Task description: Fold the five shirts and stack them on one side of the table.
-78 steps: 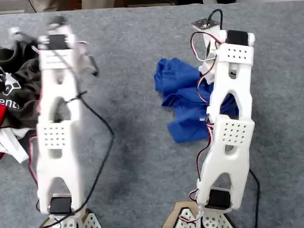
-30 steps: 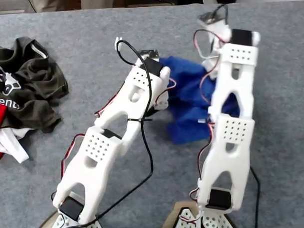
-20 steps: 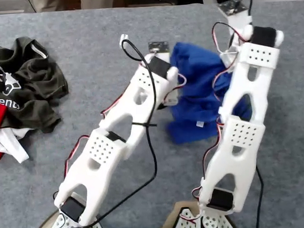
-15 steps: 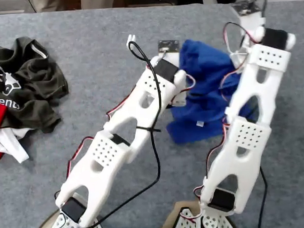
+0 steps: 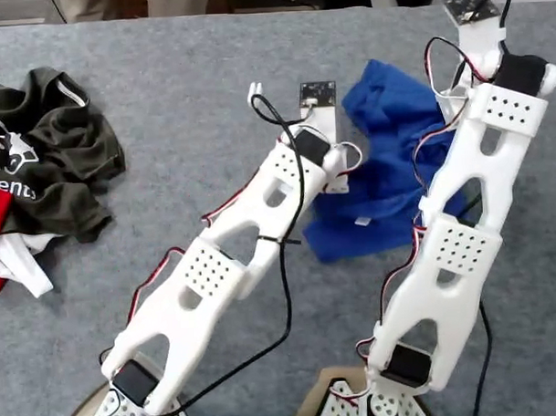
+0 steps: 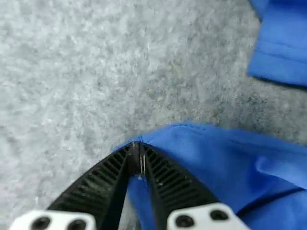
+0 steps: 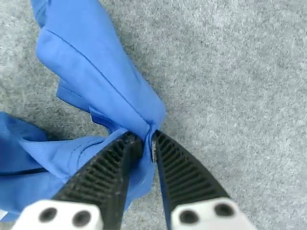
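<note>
- The blue shirt point(image 5: 386, 159) lies crumpled on the table point(image 5: 209, 64) between the two arms, toward the right side. The other shirts are heaped in a pile point(image 5: 48, 152) at the left edge, well apart from it.
- The left gripper point(image 6: 136, 152) is closed on a thin hem of the blue shirt, held only at the very fingertips. With so little cloth caught, the hem could be lost if it is pulled hard.
- The right gripper point(image 7: 147, 136) is pinched narrow on a bunched fold, also near the tips. More than one layer may be caught there, so the shirt might be spread twisted rather than flat.
- If the two holds are drawn apart unevenly, one could slip and the cloth would fall back in a heap.
- If the shirt is dragged low over the rough grey table, it could be rolled under itself by friction.
- The loose cable point(image 5: 278, 162) on the left arm could be snagged on the cloth.
</note>
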